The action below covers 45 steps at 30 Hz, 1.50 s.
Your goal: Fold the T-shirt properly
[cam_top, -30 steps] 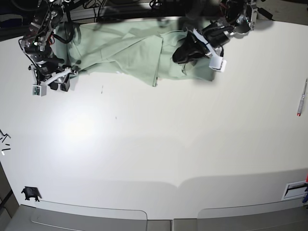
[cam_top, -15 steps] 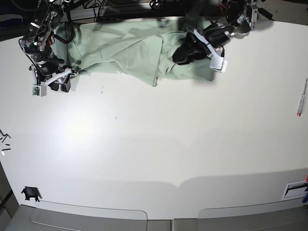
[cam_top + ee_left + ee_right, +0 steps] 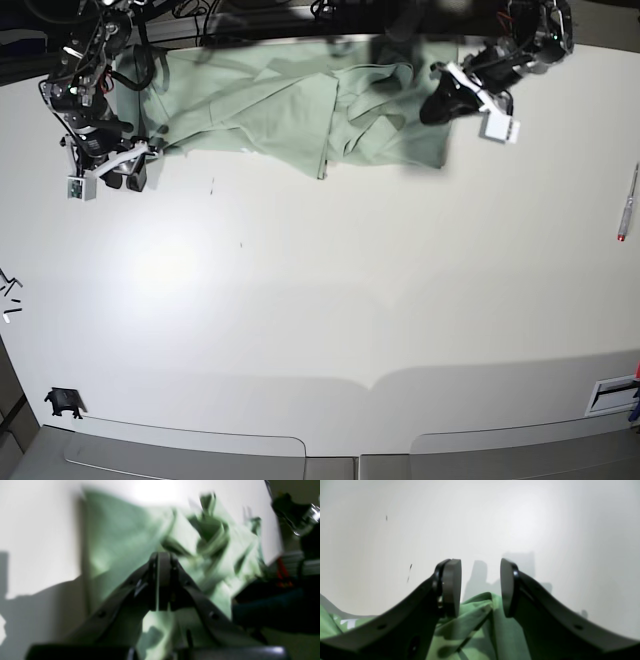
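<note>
With the left gripper (image 3: 160,580) clenched on nothing above the crumpled shirt (image 3: 290,105) at the table's (image 3: 320,300) far edge and the right gripper (image 3: 480,587) released over the left hem, we judge a one-sided pull may bunch the cloth further.

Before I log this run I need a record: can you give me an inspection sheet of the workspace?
Surface: white table, a few small dark specks.
Job's things: shirt crumpled along the far edge, not folded.
Clutter: screwdriver at one side edge; small black clip near a front corner.
Grippers: left pincer shut, shirt cloth behind it; right pincer open above a shirt edge.
Cables: dark wires beyond the far edge.
Surroundings: grey panels along the front edge, dark equipment past the far edge.
</note>
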Motion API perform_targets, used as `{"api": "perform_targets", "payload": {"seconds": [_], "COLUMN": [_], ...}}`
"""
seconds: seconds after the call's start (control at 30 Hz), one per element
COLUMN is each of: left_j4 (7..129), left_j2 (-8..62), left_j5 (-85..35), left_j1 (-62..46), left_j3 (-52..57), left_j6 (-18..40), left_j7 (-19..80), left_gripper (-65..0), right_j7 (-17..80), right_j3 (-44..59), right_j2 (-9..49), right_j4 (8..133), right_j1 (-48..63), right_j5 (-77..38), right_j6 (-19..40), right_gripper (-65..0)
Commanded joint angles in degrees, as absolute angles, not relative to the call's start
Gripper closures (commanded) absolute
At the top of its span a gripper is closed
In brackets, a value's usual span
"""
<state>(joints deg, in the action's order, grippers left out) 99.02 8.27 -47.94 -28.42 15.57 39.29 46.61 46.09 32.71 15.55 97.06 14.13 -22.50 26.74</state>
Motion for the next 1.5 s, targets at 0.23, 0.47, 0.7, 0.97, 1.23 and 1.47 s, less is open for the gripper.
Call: {"api": "perform_targets", "payload": {"seconds": [0.23,0.47,0.7,0.97,1.23,1.47], "left_j4": [100.16,100.16,100.18,100.38,100.38,100.36], "left_j2": [8.43,7.77,7.49,7.51,7.51,7.49], "left_j5": [-46.89,-37.91,-37.95,-37.91,-35.2,-34.5], "left_j1": [-28.25,-27.29,-25.34,-24.93,-24.91,-24.91], "left_j3": [5.65,-5.3,-7.07,-0.75,6.61,5.72], "left_j6": [40.0,40.0,40.0,40.0,40.0,40.0], "left_j7": [44.93,42.11,41.69,41.98,41.93,40.38], "left_gripper": [0.0,0.0,0.0,0.0,0.0,0.0], "right_j7": [44.58,44.56,44.56,44.58,44.53,44.36], "right_j3": [32.99,32.99,32.99,32.99,32.99,32.99], "right_j2": [16.51,16.49,16.51,16.51,16.49,16.51], "right_j4": [97.93,97.93,97.93,97.93,97.93,97.93], "right_j1": [13.65,13.65,13.65,13.65,13.63,13.63], "right_j5": [-23.11,-23.11,-23.11,-23.11,-23.14,-23.14], "right_j6": [26.96,26.96,26.96,26.96,26.96,26.96], "right_gripper": [-23.9,-23.9,-23.9,-23.9,-23.9,-23.9]}}
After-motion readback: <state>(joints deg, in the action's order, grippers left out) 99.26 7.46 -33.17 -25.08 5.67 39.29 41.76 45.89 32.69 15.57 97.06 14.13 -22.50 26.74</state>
